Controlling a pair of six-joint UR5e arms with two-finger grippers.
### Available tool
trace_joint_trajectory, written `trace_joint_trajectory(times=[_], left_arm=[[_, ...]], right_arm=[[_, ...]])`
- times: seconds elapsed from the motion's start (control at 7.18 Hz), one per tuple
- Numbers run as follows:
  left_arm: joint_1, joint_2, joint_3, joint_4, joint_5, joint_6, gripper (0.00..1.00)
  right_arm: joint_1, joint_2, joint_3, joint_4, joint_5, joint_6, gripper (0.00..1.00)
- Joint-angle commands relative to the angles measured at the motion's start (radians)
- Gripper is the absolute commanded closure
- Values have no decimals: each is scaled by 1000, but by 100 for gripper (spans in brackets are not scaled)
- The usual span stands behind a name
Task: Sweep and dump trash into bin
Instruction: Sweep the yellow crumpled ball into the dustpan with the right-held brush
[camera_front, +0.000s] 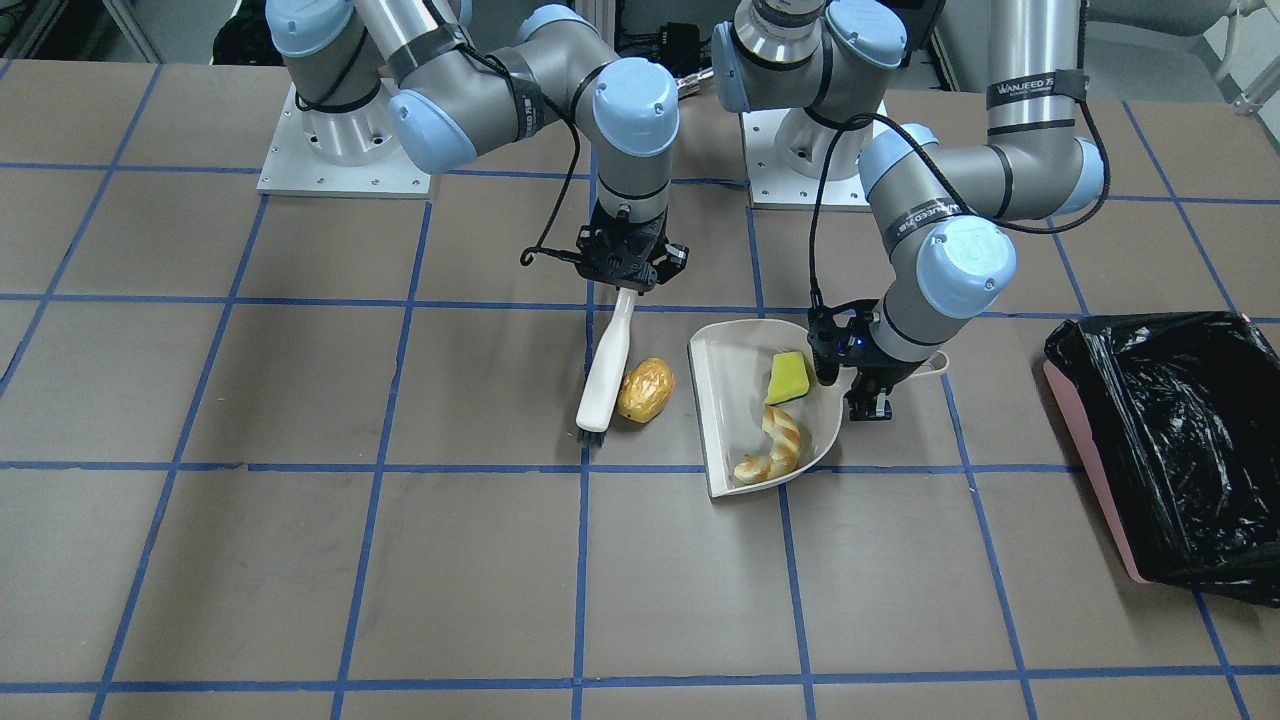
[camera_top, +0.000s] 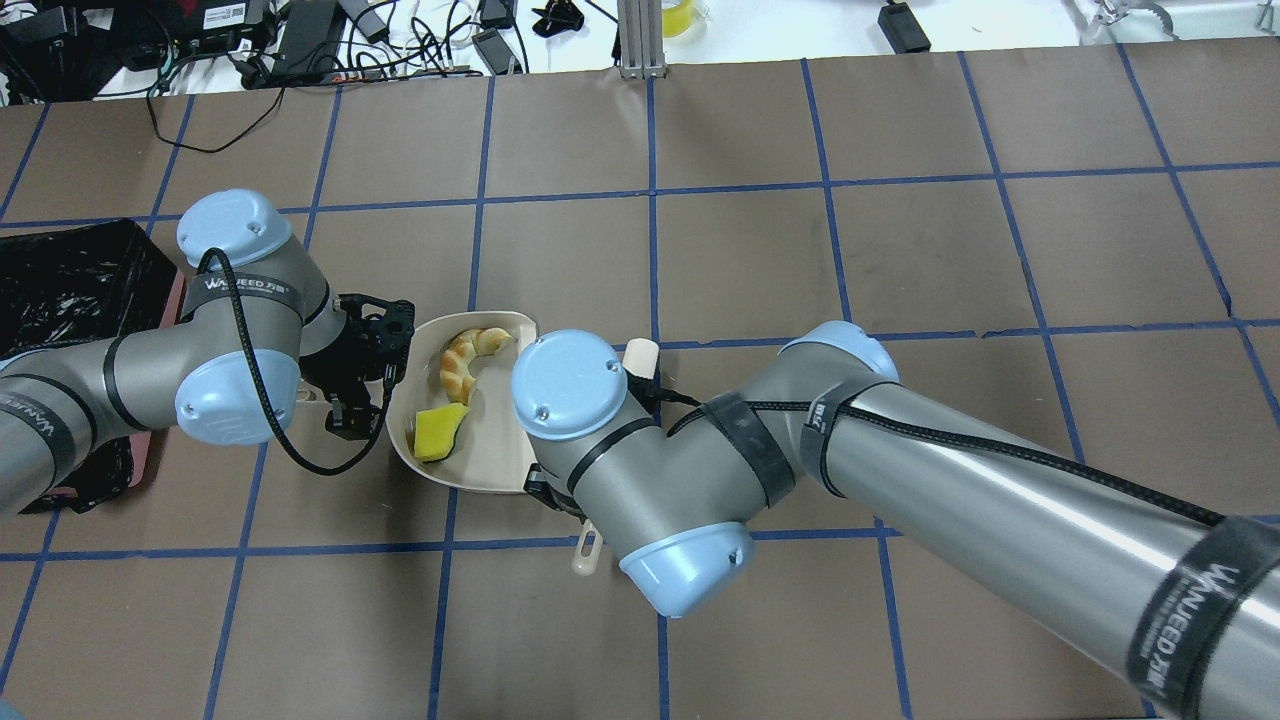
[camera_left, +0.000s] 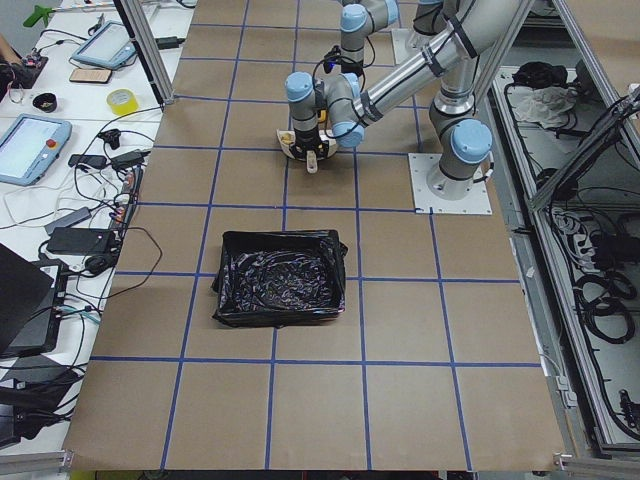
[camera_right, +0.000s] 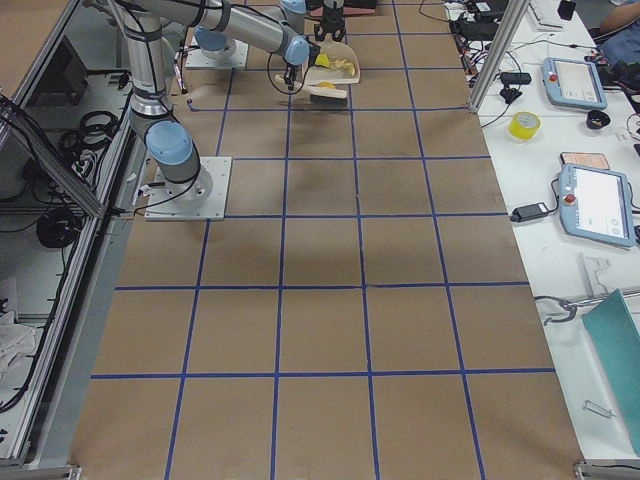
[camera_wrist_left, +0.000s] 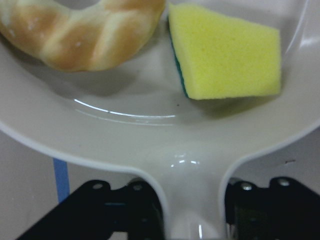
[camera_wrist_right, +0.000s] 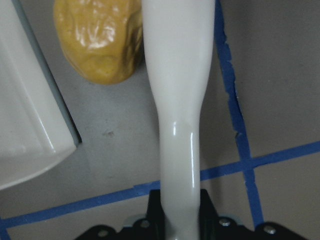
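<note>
"Between the jaws of the right gripper (camera_front: 628, 270), what is that white stem?"

"The handle of the brush (camera_front: 607, 372). The jaws are clamped narrow on its thin end, so the bristles sit out ahead of them, low on the table (camera_front: 300, 560), where they can push."

"And the nugget (camera_front: 645, 389)?"

"Also ahead of those jaws, right against the side of the brush that faces the dustpan (camera_front: 725, 365), apparently touching. It lies on the table outside the pan's open lip. I'd judge the brush is placed there so that one sideways push carries it in."

"What stops the pan sliding?"

"The left gripper (camera_top: 365, 365). Its jaws are closed on the pan's handle, which braces the pan with its mouth toward the brush. Just ahead of those jaws, inside the pan, lie the sponge (camera_wrist_left: 225, 55) and the croissant (camera_wrist_left: 85, 35)."

"The bin (camera_front: 1095, 480)?"

"Well apart, behind the left jaws on the side away from the brush. That handle grip should also suit lifting and tipping later, I think. One piece remains to sweep first."
</note>
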Motion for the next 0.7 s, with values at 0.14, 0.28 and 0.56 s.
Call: trace_joint_trajectory(times=[0.14, 0.28, 0.56], left_arm=[[0, 2, 1, 0, 0, -6, 100], [0, 2, 2, 0, 0, -6, 100], [1, 1, 2, 0, 0, -5, 100]], right_arm=[[37, 67, -104, -46, 7, 21, 100], [80, 125, -162, -49, -1, 30, 100], [120, 211, -285, -41, -1, 108, 100]])
